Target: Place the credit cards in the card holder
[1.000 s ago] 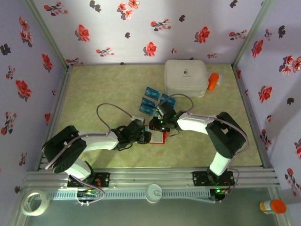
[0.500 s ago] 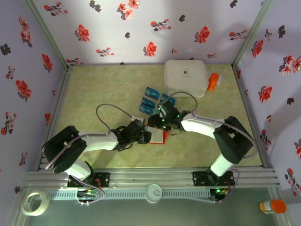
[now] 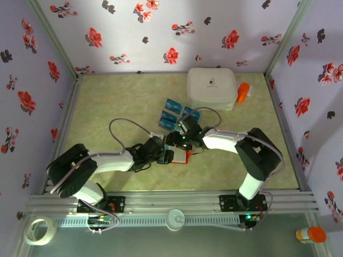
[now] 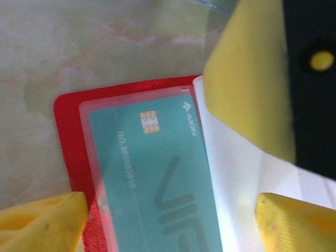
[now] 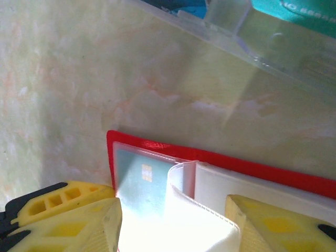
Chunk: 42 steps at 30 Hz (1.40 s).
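Red card holder (image 3: 185, 157) on the pale green counter (image 3: 118, 101), left end effector (image 3: 168, 156) at its left edge, right end effector (image 3: 180, 143) over its far edge, blue credit cards (image 3: 170, 115) just beyond it, white box (image 3: 211, 88) farther beyond

Flowered walls (image 3: 134, 21) around a pale green bench (image 3: 107, 101)
Lilac-white paper printed with red and dark blossoms closes in three sides, met at the back corners by slanting metal posts (image 3: 53, 37); the bench top is marbled yellow-green under even, soft light, and a ribbed aluminium rail (image 3: 161, 201) runs along its near edge
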{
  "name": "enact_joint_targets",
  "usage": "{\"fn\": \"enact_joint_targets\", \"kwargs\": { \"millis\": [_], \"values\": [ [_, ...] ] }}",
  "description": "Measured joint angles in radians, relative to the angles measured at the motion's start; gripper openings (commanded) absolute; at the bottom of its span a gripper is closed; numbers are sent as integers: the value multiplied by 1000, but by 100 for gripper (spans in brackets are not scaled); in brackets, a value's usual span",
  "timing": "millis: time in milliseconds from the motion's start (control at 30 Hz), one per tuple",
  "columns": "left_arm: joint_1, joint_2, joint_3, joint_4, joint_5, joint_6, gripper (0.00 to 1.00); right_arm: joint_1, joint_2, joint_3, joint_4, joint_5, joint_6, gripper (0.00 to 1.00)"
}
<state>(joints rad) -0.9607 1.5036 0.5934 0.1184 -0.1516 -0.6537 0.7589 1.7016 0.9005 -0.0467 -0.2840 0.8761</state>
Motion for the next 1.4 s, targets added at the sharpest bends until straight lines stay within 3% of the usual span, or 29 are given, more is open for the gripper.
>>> {"fn": "enact_joint_targets", "kwargs": {
  "millis": [133, 433, 667, 967, 1400],
  "values": [
    [2, -92, -24, -56, -3, -16, 100, 19, -22, 0, 9, -6, 21, 56],
    [94, -439, -109, -159, -16, -49, 100, 91, -41, 34, 59, -1, 76, 60],
    [176, -612, -171, -215, -32, -81, 100, 118, 31, 90, 73, 4, 90, 61],
    [195, -698, -222, -270, -37, -100, 100, 130, 139, 104, 97, 3, 106, 61],
    [195, -705, -237, -300, -36, -120, 100, 131, 137, 97, 158, -6, 127, 61]
  ]
}}
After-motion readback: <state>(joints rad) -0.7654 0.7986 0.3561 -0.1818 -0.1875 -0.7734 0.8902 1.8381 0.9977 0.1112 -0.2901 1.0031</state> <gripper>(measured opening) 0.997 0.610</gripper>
